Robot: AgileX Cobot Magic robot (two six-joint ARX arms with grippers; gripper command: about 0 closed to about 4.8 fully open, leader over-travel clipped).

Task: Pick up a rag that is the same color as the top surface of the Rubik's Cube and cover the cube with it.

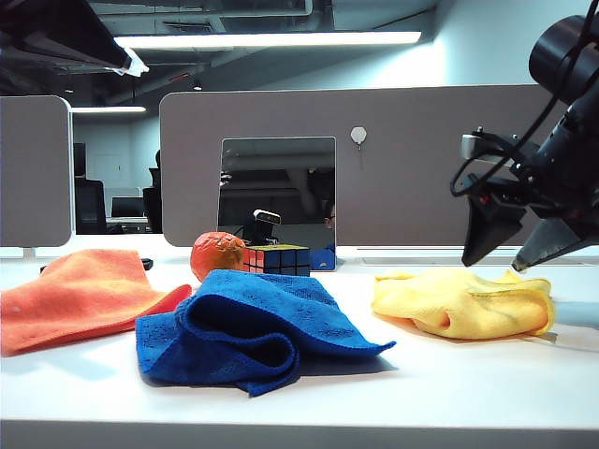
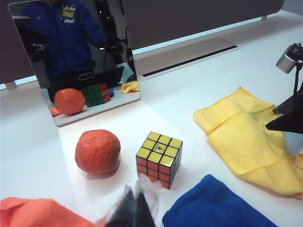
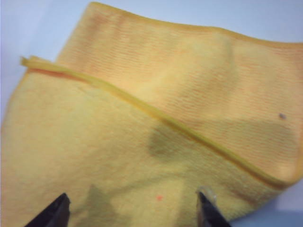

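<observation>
The yellow rag [image 1: 463, 301] lies crumpled on the table at the right, and it fills the right wrist view [image 3: 156, 118]. My right gripper [image 1: 489, 267] hangs just above its far right part, open, with nothing between its fingers [image 3: 134, 208]. The Rubik's Cube [image 2: 159, 158], yellow face up, stands uncovered beside the orange fruit [image 2: 98, 151]. In the exterior view the cube [image 1: 278, 258] is almost fully visible behind the blue cloth [image 1: 253, 327]. My left gripper [image 2: 135, 208] hovers short of the cube, its blurred dark fingers pressed together, empty.
An orange cloth [image 1: 80, 295] lies at the left, and the blue cloth [image 2: 222, 203] sits between it and the rag. A mirror [image 2: 75, 61] leans behind the cube and fruit. A grey partition [image 1: 393, 159] closes the back of the table.
</observation>
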